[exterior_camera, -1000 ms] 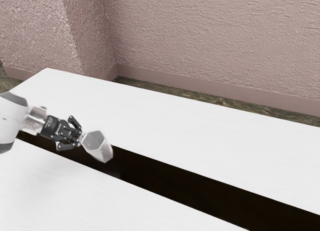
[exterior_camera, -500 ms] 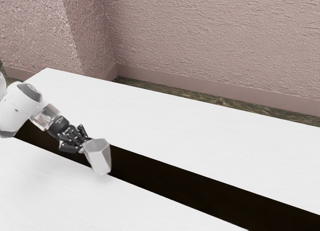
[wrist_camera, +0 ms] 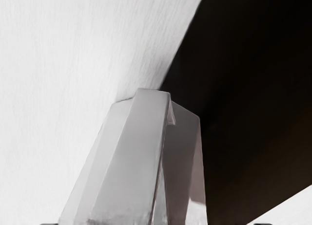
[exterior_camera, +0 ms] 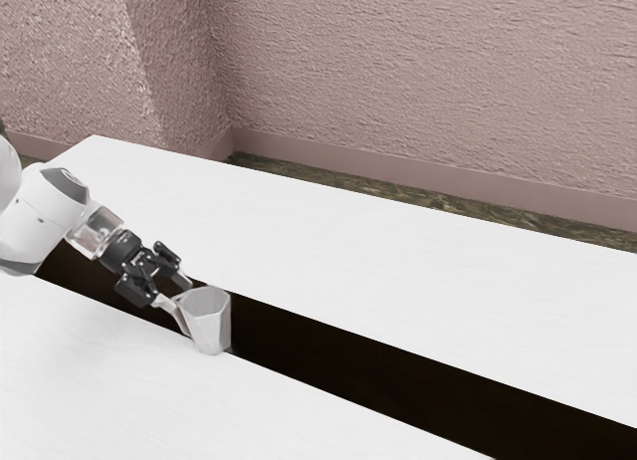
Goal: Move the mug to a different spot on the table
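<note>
Currently parking the end effector (exterior_camera: pixel 164 281) low at the edge of the near table (exterior_camera: pixel 90 390) slab, right against the side of the mug (exterior_camera: pixel 207 319) facing the exterior view's left. Not managing to tell whether clamped on the mug or spread apart: black linkage overlapping the mug's rim side, contact not readable. Pointing down and toward the exterior view's right, off the white arm (exterior_camera: pixel 45 226) coming in at the exterior view's left edge. Seeing the mug standing roughly upright, mouth up, pale grey and faceted, base appearing to rest on the very edge of the near slab, just beside the dark gap (exterior_camera: pixel 348 365). Showing in the wrist view as a large grey angular body right under the hand, with white table surface on one flank and the dark gap on the other. Splitting the white top into the near slab and a far slab (exterior_camera: pixel 398 251), with the gap running diagonally between them. Backing it all with a pink textured wall (exterior_camera: pixel 398 72), a pinkish baseboard (exterior_camera: pixel 418 169) and a strip of dark mottled floor (exterior_camera: pixel 448 199) behind the far slab.
</note>
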You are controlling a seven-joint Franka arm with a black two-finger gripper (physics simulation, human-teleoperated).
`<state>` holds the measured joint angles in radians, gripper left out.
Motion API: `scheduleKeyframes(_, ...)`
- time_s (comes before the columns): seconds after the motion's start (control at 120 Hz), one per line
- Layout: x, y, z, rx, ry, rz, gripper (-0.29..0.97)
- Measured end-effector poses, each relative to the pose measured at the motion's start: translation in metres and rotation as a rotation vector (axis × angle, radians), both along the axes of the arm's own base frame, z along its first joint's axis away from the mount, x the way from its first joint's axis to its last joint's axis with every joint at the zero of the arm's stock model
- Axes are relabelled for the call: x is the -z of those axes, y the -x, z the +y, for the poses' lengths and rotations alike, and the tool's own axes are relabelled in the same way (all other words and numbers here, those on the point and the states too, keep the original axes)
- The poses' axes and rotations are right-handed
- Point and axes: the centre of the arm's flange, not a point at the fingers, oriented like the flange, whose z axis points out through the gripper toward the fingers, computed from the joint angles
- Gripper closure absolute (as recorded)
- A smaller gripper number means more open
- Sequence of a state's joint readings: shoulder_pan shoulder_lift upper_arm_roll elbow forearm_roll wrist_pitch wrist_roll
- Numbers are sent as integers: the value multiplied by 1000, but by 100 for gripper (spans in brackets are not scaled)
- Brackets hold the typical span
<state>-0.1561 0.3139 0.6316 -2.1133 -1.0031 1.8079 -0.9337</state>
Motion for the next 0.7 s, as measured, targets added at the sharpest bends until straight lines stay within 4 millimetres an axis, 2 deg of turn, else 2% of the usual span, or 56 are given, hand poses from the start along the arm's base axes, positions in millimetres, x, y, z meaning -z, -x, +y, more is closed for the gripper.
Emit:
scheduleKeyframes(0.1, -8, 0, -1, -9, 3, -6, 11)
scheduleKeyframes(0.267, -31, 0, -2, -16, 8, -38, 5)
scheduleKeyframes(0.367, -58, 1, -3, 7, -4, -74, 3)
scheduleKeyframes(0.4, -76, 3, -3, 34, -18, -100, 3)
scheduleKeyframes(0.433, -105, 3, -9, 98, -53, -138, 2)
scheduleKeyframes(0.533, -239, -6, -41, 456, -336, -279, 1)
scheduleKeyframes(0.567, -274, -14, -69, 606, -441, -314, 1)
scheduleKeyframes(0.608, -305, -22, -119, 807, -536, -364, 1)
scheduleKeyframes(0.658, -327, -24, -175, 1020, -602, -418, 1)
scheduleKeyframes(0.7, -337, -22, -204, 1152, -634, -449, 1)
